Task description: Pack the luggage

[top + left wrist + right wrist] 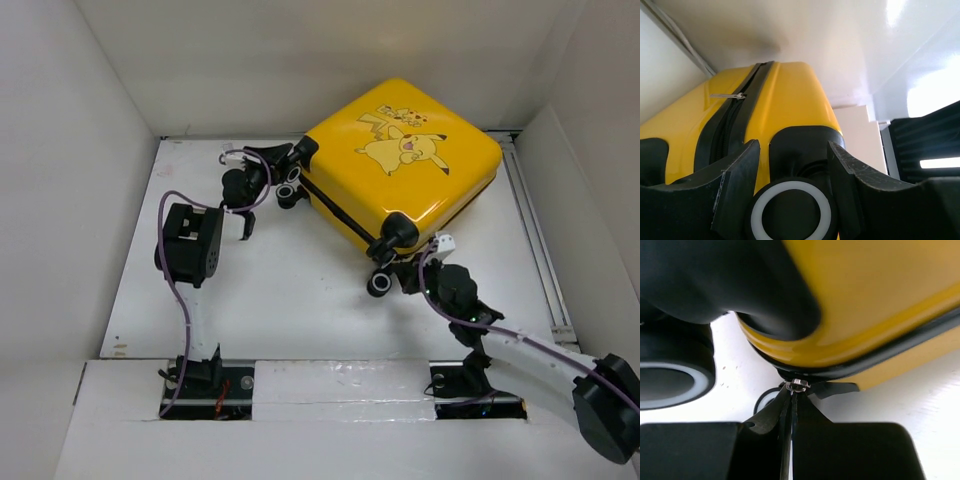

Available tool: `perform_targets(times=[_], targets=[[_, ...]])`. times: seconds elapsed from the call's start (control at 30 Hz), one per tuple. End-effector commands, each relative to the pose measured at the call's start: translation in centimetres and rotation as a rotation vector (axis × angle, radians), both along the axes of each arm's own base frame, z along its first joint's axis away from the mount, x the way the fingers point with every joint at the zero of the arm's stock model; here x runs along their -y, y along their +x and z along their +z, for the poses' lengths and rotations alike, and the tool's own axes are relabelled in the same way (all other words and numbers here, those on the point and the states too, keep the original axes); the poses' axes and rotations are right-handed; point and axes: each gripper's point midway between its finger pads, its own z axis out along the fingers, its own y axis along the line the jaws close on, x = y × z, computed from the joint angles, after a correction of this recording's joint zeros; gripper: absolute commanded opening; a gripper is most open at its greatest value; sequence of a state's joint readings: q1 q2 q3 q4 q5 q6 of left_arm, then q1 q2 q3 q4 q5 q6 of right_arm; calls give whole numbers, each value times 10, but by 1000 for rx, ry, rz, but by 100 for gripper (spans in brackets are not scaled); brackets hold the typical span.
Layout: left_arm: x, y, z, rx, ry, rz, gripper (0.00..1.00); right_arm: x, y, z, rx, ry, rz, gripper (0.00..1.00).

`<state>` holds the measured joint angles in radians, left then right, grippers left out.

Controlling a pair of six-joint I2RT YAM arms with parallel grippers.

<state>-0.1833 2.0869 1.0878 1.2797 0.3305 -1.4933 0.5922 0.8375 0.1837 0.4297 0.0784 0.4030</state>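
Closed yellow suitcase flat on white table, upper right of overhead view, left gripper astride a caster wheel, jaws apart, grip unclear, right gripper pinched tight on metal zipper pull

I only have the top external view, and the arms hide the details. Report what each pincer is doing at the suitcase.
Observer: The right pincer is shut on a small silver zipper pull at a corner of the luggage.
Operator: Now the left.
Observer: The left pincer straddles a caster wheel; whether its fingers press it, I cannot tell.
Operator: Report the zipper there.
Observer: A silver tab sticks out across the black zipper band above that wheel.
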Motion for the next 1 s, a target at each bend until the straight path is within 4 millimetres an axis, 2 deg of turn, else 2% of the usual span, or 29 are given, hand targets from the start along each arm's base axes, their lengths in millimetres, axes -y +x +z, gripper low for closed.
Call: perform_targets(times=[0.0,0.07,0.1,0.17,0.2,0.27,0.3,0.33,0.4,0.43,0.47,0.53,0.6,0.63,0.67,0.7,0.73,0.77,0.8,0.87,0.9,0.97], targets=[[1,-36,58,208,15,-11,0,-47,-4,67,144,138,129,0],[0,-49,60,245,54,-11,0,-47,5,65,145,92,106,0],[0,-62,57,247,71,-20,0,-46,12,82,172,88,96,0],[-2,-77,56,270,95,-22,0,-40,20,86,167,16,96,0],[-4,-89,38,228,102,-25,0,-32,29,105,203,21,73,0],[-8,-108,47,277,105,-20,0,-24,34,126,259,3,78,0],[-9,-114,43,264,107,-21,0,-21,37,130,256,-13,81,0],[-12,-128,35,244,122,-20,0,-15,43,146,287,-12,82,0],[-12,-144,29,242,140,-18,0,-7,52,151,290,-23,75,0],[-15,-154,12,190,144,-2,0,-3,57,156,304,-16,84,0],[-7,-168,16,210,149,-25,0,-4,61,151,279,10,91,0],[-4,-179,11,197,147,-27,0,-11,62,158,309,73,137,0],[-4,-194,6,186,140,-42,0,-20,56,128,256,128,181,0],[-2,-199,4,184,140,-51,0,-24,50,146,329,231,201,0],[-3,-204,-4,155,138,-55,0,-28,39,148,362,290,222,0],[-4,-207,-4,156,138,-55,0,-26,25,115,323,320,222,0],[-4,-208,1,169,135,-54,0,-27,17,115,335,367,227,0],[-5,-211,-4,156,138,-55,0,-22,11,125,399,405,211,0],[-6,-209,-4,147,138,-44,0,-23,1,106,367,405,210,0],[-6,-209,-7,135,142,-45,0,-17,-9,108,429,394,157,0],[-4,-210,-6,127,127,-47,0,-12,-6,100,416,385,50,0],[-4,-210,-5,130,117,-48,0,-2,-3,97,465,270,-60,0]])
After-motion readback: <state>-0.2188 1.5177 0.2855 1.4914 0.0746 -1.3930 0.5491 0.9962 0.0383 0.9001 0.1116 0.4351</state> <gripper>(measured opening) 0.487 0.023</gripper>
